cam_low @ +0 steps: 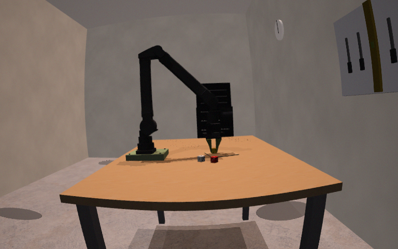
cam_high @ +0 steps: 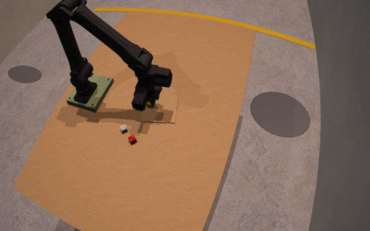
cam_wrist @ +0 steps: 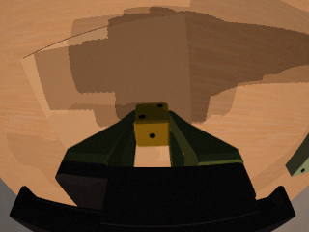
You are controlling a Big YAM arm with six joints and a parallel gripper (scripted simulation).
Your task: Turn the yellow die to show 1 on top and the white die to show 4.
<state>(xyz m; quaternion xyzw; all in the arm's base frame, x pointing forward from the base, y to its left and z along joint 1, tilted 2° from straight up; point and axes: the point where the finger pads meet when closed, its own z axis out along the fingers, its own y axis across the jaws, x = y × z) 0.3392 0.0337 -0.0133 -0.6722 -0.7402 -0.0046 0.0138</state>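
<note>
Yellow die (cam_high: 149,103) (cam_low: 214,150) (cam_wrist: 152,133) is sitting between the gripper's (cam_high: 151,104) (cam_low: 214,149) (cam_wrist: 152,121) fingers, which are closing narrow on its sides, low over the mat (cam_high: 169,102) (cam_low: 230,154) (cam_wrist: 145,63). Can't tell if it's touching down. Wrist view is showing a 1 and a 2; the 1 is facing back toward the palm, so it's probably pointing up. If so, yellow is nearing done: seating flat, fully on the mat, and releasing are remaining.

White die (cam_high: 123,128) (cam_low: 200,158) is lying off the mat, showing 5 up, so it's still needing a turn to 4 plus a move onto the mat. Red die (cam_high: 132,139) (cam_low: 214,159) is resting off the mat near white, showing 2; leaving it alone. Arm clearance is pending too.
</note>
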